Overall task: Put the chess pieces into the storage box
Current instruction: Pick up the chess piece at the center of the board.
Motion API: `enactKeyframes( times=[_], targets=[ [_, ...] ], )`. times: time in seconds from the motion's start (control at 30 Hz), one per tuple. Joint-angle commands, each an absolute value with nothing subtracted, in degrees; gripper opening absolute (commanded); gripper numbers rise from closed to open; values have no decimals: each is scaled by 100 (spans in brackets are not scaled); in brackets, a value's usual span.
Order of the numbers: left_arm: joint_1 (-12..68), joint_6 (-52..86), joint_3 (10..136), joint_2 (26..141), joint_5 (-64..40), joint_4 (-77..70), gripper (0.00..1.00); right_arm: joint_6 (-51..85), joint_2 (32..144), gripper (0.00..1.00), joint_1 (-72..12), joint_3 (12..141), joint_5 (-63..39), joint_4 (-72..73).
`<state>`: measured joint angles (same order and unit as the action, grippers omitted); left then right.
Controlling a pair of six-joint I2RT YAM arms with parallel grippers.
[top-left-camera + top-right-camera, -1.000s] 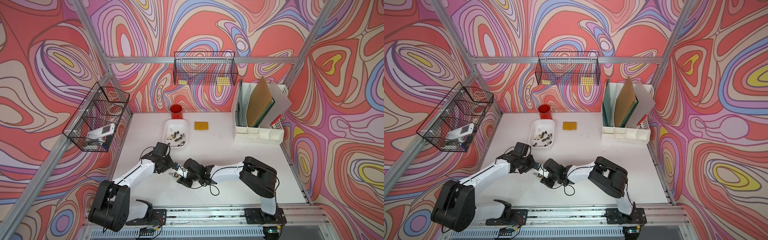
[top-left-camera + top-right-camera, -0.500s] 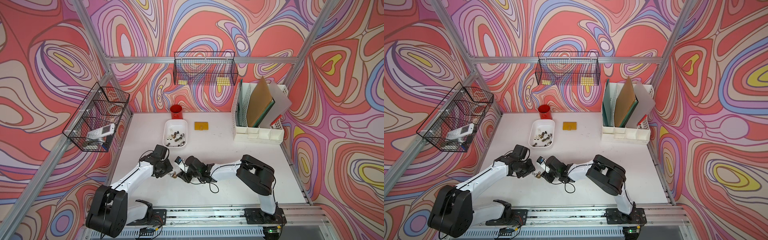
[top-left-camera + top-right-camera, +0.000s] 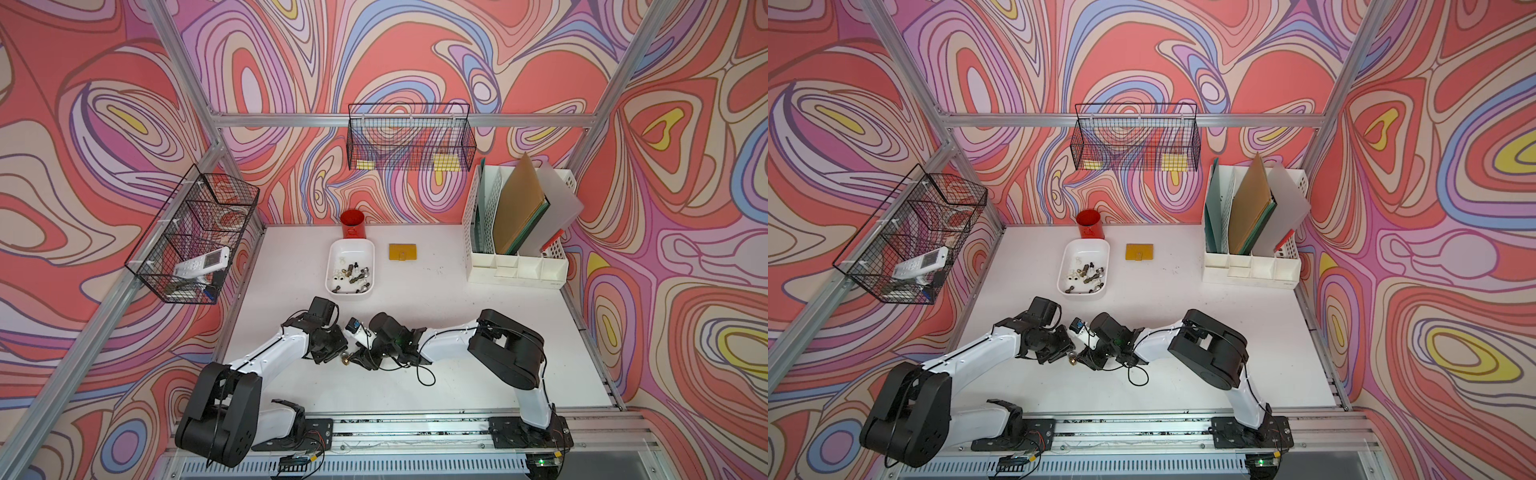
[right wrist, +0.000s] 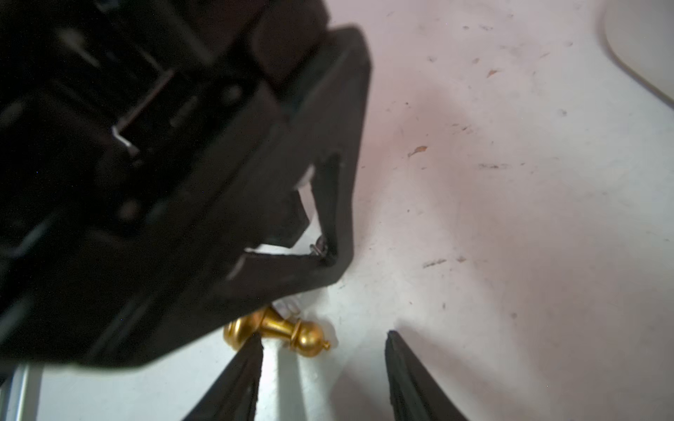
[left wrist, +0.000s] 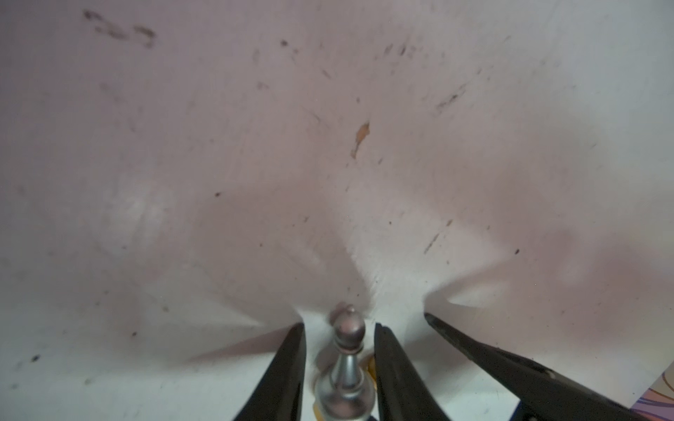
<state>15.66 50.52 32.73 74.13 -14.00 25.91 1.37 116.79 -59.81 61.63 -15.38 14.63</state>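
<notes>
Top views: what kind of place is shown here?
Likely a robot laboratory cell: white-and-black left arm and right arm mounted on a metal rail, an aluminium frame, swirl-patterned wall panels enclosing the white table.

I've got the shallow white plastic storage box point(image 3: 352, 248) at the back of the white tabletop point(image 3: 436, 299), left of centre, just in front of the red cylindrical cup point(image 3: 352, 224); small turned chess pieces point(image 3: 353, 269) lie in it. Flat yellow card point(image 3: 403, 252) right of the box, white perforated file rack point(image 3: 515, 268) back right. Nearer me, left gripper point(image 5: 339, 324) and right gripper point(image 4: 324, 337) face tip to tip: silver metal chess piece point(image 5: 346, 364) between the left's fingers, brass-gold chess piece point(image 4: 288, 330) on the table between the two.
</notes>
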Motion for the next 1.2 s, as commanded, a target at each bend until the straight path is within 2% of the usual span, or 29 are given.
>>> enactKeyframes(
  times=[0.0,0.13,0.47,0.67,0.9,1.17],
  targets=[
    [1542,5098,3073,7535,-1450,2516,36,-1,11824,56,-5996,6274,-1866,1451],
    [1544,5124,3006,7464,-1423,2470,32,-87,11928,56,-5999,6350,-2155,1382],
    [1540,5150,2756,7377,-1326,2482,14,-376,12027,50,-5999,6554,-2604,1002],
    [1542,5177,2755,7244,-1083,2591,9,-702,12167,46,-5995,6825,-2571,479],
    [1536,5129,2805,7236,-903,2711,6,-988,12374,49,-5999,7135,-2372,-8],
    [1528,5174,2749,7075,-785,2756,3,-1230,12458,46,-6001,7262,-2473,-320]
  ],
)
